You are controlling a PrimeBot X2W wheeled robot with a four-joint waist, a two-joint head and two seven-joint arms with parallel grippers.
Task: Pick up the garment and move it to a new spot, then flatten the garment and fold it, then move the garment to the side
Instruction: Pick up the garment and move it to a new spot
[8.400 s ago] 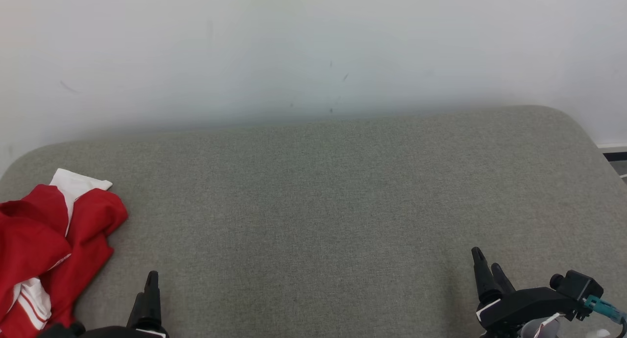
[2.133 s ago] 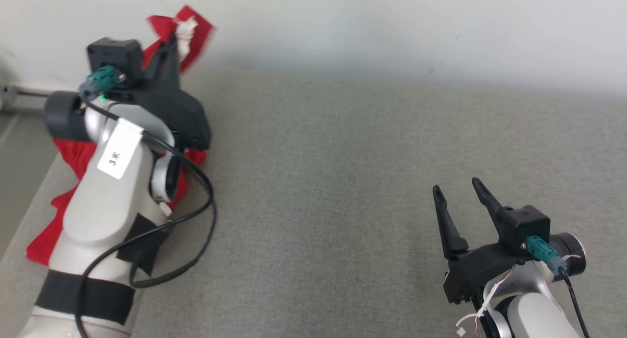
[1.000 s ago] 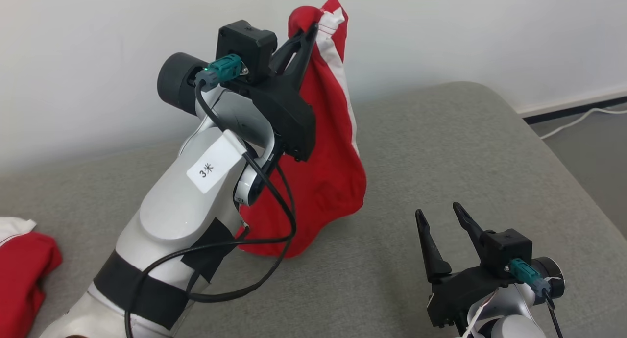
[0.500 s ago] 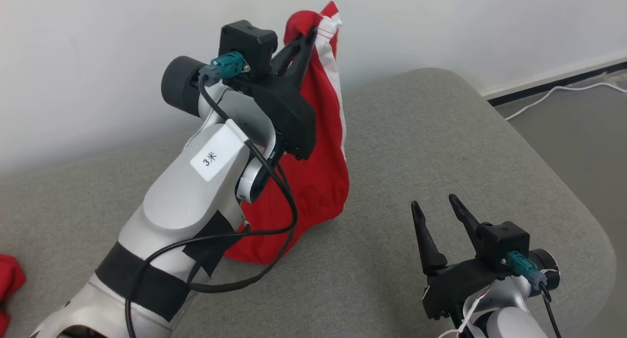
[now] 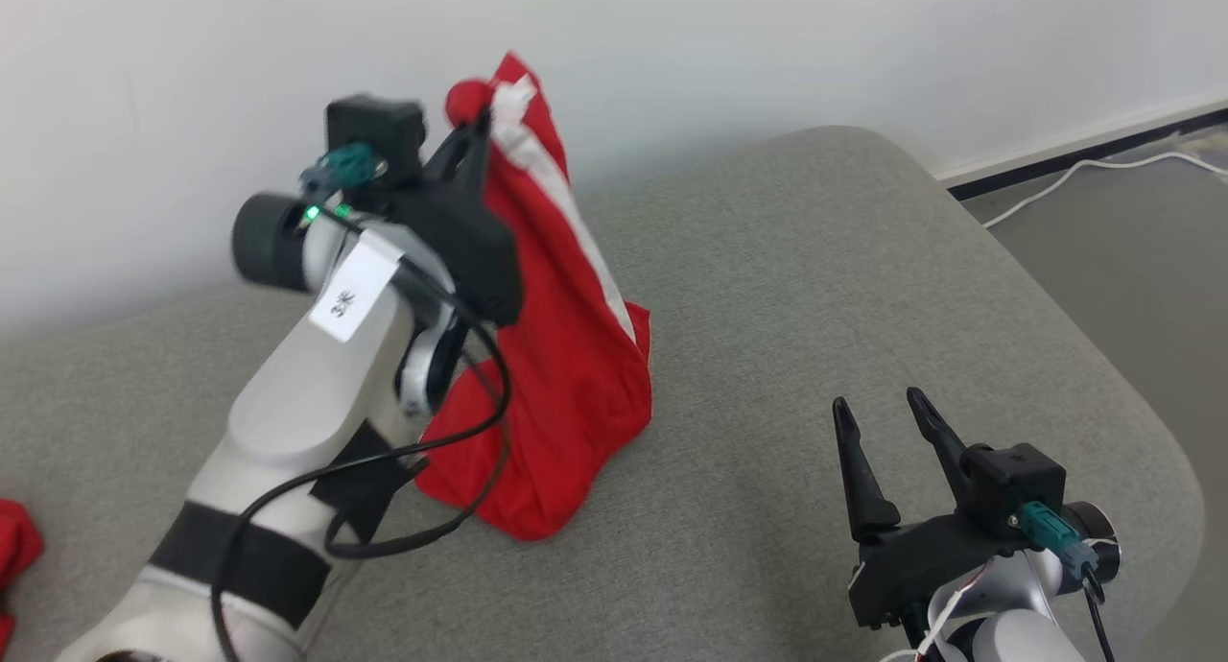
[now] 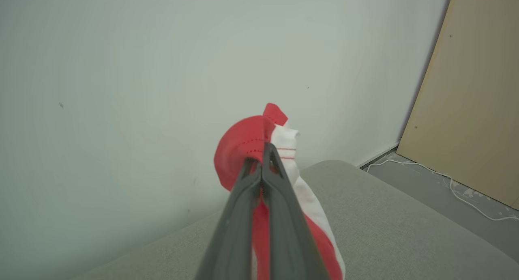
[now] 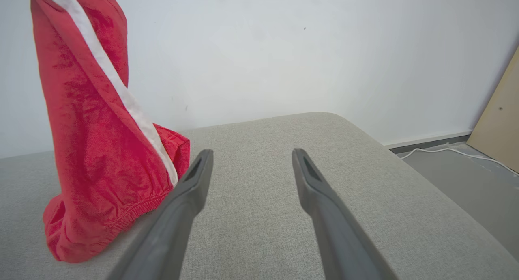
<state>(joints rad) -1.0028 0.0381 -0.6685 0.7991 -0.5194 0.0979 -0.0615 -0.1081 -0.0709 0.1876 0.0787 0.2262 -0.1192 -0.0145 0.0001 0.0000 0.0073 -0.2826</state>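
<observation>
A red garment (image 5: pixel 566 355) with a white stripe hangs from my left gripper (image 5: pixel 477 127), which is shut on its top edge, held high near the wall. The cloth's lower end rests bunched on the grey cushion (image 5: pixel 815 288). In the left wrist view the fingers pinch the red and white fabric (image 6: pixel 251 140) at my left gripper (image 6: pixel 262 150). My right gripper (image 5: pixel 875 405) stands open low at the right, with nothing between its fingers. The right wrist view shows the garment (image 7: pixel 101 150) hanging to the left of my right gripper (image 7: pixel 250 152).
Another piece of red cloth (image 5: pixel 14 552) lies at the cushion's far left edge. The cushion's rounded right edge drops to a grey floor (image 5: pixel 1142 230) with a white cable (image 5: pixel 1084 168). A white wall (image 5: pixel 767 48) stands behind, and a tan board (image 6: pixel 474 101) leans at the right.
My left arm has gripped the garment and lifted it up, its bottom now dragging on the cushion. The head camera has also shifted. My right gripper stays open.
</observation>
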